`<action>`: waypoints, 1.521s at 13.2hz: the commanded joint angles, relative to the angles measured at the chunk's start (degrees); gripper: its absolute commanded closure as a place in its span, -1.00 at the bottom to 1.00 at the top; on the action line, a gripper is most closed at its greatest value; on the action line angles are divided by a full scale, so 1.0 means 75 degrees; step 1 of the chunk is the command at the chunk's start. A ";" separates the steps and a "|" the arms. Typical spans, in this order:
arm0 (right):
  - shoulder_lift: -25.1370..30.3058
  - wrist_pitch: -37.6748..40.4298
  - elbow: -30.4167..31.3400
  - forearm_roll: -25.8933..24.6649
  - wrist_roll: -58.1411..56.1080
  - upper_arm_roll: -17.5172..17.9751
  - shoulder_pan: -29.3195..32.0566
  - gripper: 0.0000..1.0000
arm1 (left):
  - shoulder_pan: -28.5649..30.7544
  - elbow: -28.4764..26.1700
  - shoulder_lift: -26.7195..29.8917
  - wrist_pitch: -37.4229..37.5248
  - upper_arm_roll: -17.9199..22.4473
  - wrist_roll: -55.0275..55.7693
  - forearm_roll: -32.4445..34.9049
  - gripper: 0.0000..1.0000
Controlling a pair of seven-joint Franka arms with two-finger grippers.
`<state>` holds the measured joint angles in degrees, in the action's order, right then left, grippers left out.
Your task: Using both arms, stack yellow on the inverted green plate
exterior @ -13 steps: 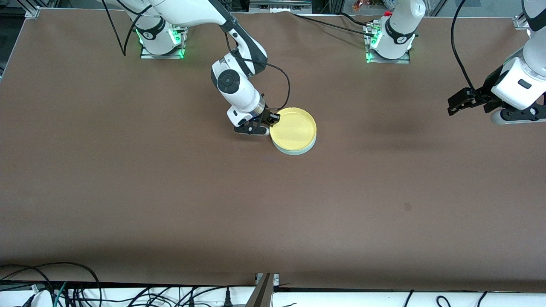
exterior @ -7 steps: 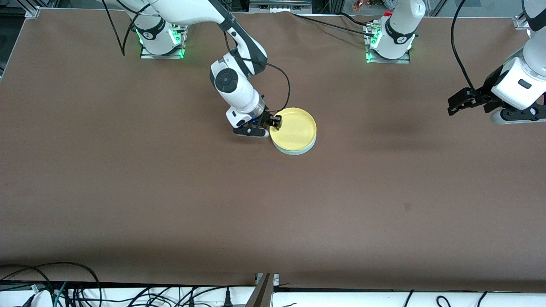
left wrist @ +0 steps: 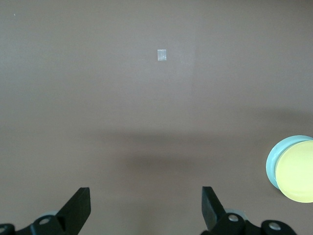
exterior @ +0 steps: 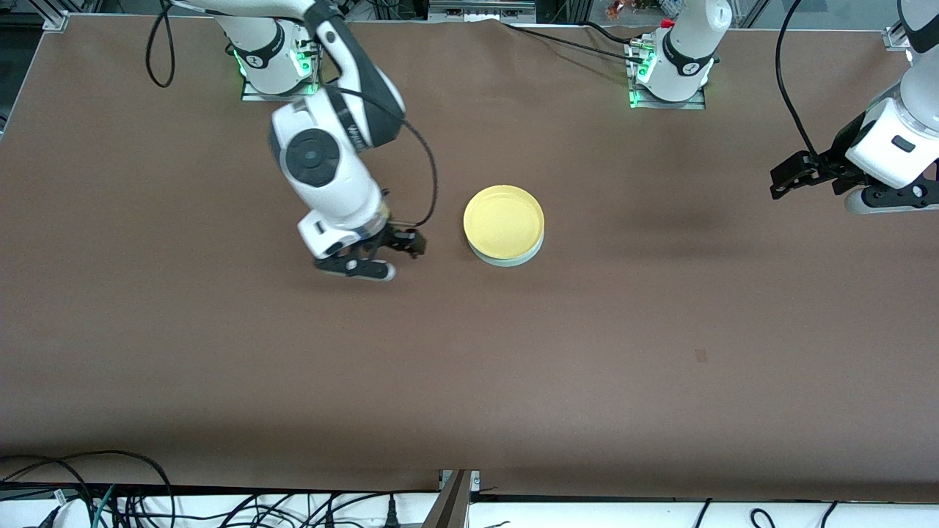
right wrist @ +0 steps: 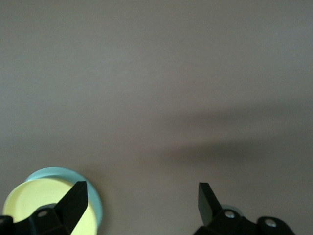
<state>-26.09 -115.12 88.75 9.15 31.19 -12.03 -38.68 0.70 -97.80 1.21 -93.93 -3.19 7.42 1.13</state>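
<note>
The yellow plate (exterior: 504,220) lies on top of the green plate (exterior: 515,259) in the middle of the table; only a pale rim of the green one shows under it. My right gripper (exterior: 412,245) hangs open and empty over bare table beside the stack, toward the right arm's end. Its wrist view shows the yellow plate (right wrist: 34,203) and the green rim (right wrist: 56,172) past one finger, with the right gripper (right wrist: 142,198) holding nothing. My left gripper (exterior: 776,183) waits open over the left arm's end of the table. From the left gripper (left wrist: 145,200) the yellow plate (left wrist: 298,171) and the green rim (left wrist: 270,164) are seen well off.
A small pale mark (exterior: 700,356) sits on the brown table cover, nearer the front camera; the left wrist view shows the mark (left wrist: 162,55) too. Cables (exterior: 81,491) run along the table's near edge. Both arm bases (exterior: 667,73) stand at the top edge.
The right gripper opened, let go of the yellow plate's rim, and drew away from the stack toward the right arm's end. The plates and the left arm stayed put.
</note>
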 commanded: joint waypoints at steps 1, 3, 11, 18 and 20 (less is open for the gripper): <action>-0.0166 0.1012 -0.0593 -0.0084 -0.1364 -0.0726 0.0094 -1.00 | 0.0047 0.0137 -0.0021 0.0032 -0.0019 -0.0180 0.0025 -1.00; -0.0154 0.1693 -0.0887 -0.0072 -0.2536 -0.1079 0.0456 -1.00 | 0.0047 0.0125 -0.0021 0.0043 -0.0008 -0.0180 0.0025 -1.00; 0.1729 0.3722 -0.0689 -0.0305 -0.4264 -0.0379 0.3243 -1.00 | 0.0094 0.0125 -0.0021 0.0043 0.0004 -0.0297 0.0025 -1.00; 0.3443 0.4273 -0.0196 -0.1219 -0.4264 0.0254 0.4337 -1.00 | 0.0094 0.0125 -0.0021 0.0067 0.0004 -0.0309 0.0025 -1.00; 0.3549 0.4415 -0.0220 -0.1361 -0.4253 0.0571 0.4547 -1.00 | 0.0094 0.0125 -0.0010 0.0078 -0.0031 -0.0297 0.0025 -1.00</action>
<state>-0.53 -82.59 85.83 0.47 -0.74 -11.03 -6.67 1.13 -97.78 1.21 -93.93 -3.04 6.38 1.13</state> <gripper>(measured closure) 0.000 0.000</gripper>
